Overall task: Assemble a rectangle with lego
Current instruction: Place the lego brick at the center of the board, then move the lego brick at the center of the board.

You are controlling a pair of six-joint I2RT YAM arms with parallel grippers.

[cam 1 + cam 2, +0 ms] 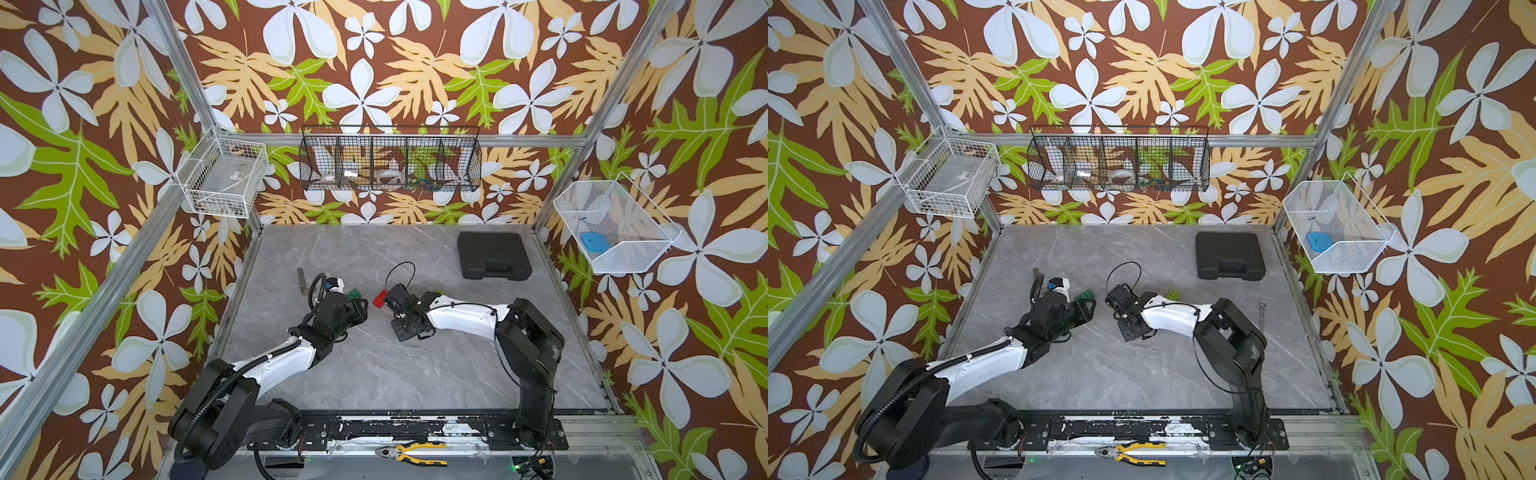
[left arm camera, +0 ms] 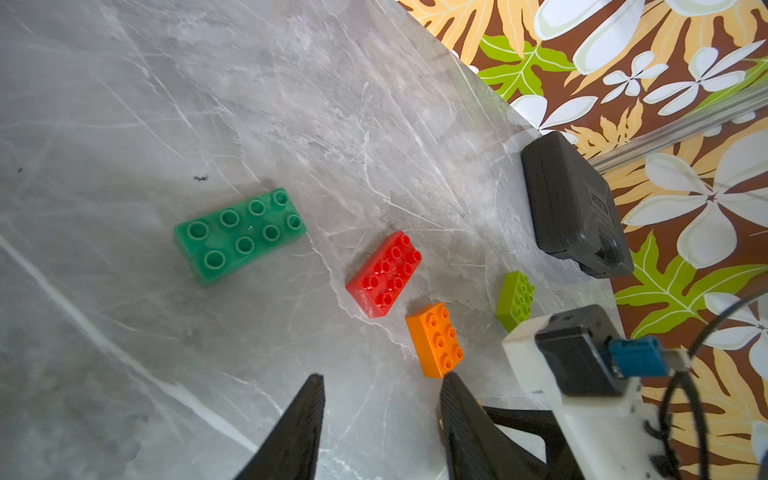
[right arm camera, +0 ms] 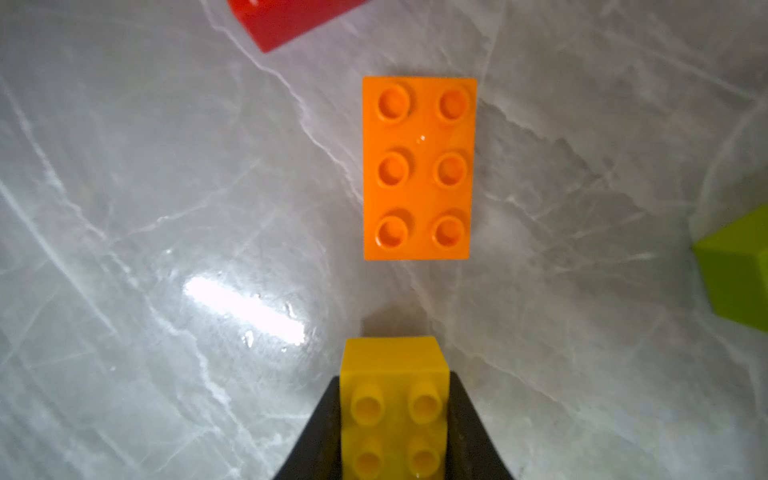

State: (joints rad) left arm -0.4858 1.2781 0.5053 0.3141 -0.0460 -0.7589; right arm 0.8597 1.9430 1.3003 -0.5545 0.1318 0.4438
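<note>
Right pincer (image 3: 394, 379) is clamped on the yellow brick (image 3: 395, 399), studs up, jaws on its long sides. That leaves the end face free to butt against something. The orange brick (image 3: 419, 168) lies flat on the counter (image 1: 374, 374) straight ahead, long axis in line with the yellow and a gap between them. This looks like a setup for an end-to-end base layer. Cannot tell if the yellow is lifted or resting.

Left pincer (image 2: 382, 411) is open and empty, held above the counter with the orange brick beyond its fingertips.

The red brick (image 2: 384, 274), lime brick (image 2: 515, 299) and dark green brick (image 2: 240, 235) lie loose mid-counter, apart from each other. The dark green is leftmost and the lime is towards the black case (image 1: 493, 254), far right. No rectangle yet, since nothing is joined.
</note>
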